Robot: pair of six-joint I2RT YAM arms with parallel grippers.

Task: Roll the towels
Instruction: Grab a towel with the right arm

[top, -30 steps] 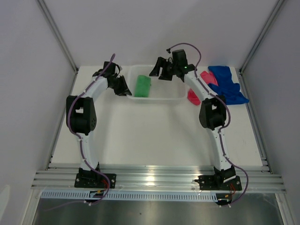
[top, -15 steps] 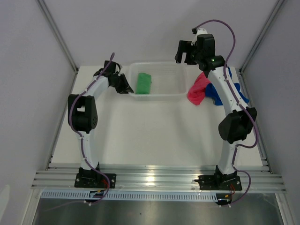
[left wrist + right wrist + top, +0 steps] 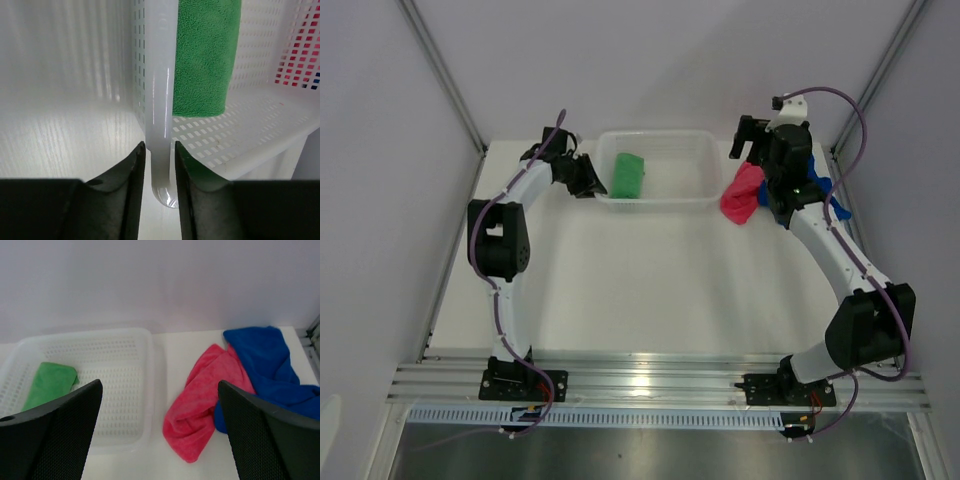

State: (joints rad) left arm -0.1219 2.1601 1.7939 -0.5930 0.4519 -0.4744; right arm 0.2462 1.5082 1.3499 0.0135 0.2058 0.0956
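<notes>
Towels lie in 2 places. The green towel (image 3: 627, 177) sits folded inside the white basket (image 3: 675, 168), at its left end. The pink-red towel (image 3: 742, 193) lies crumpled on the table (image 3: 650, 280) just right of the basket, touching the blue towel (image 3: 270, 365) beside it. The right gripper (image 3: 159, 387) hangs above these 2 with its fingers wide apart and holds nothing. The left gripper (image 3: 160, 150) has 1 finger on each side of the basket's left wall, very close to it; I cannot tell whether they press it.

bright even light, soft shadows, glare on front rail (image 3: 650, 381), near fingers (image 3: 125, 200) blurred
</notes>
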